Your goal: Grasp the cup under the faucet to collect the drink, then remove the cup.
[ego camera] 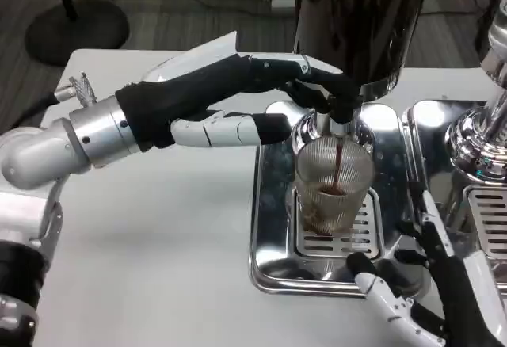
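Note:
A clear ribbed cup (333,184) stands upright on the slotted grate of the steel drip tray (269,228), right under the faucet (339,117). A thin dark stream runs from the faucet into the cup, which holds a low layer of brown drink. My left hand (238,97) reaches in from the left. Its upper fingers (313,74) press on the faucet's lever, and its thumb lies stretched out below, short of the cup. My right hand (432,291) rests at the tray's front right corner with its fingers spread, holding nothing and apart from the cup.
The dark drink tank (360,14) rises above the faucet. A second shiny dispenser (483,137) with its own grate stands at the right edge. Bare white table (158,236) stretches to the left of the tray.

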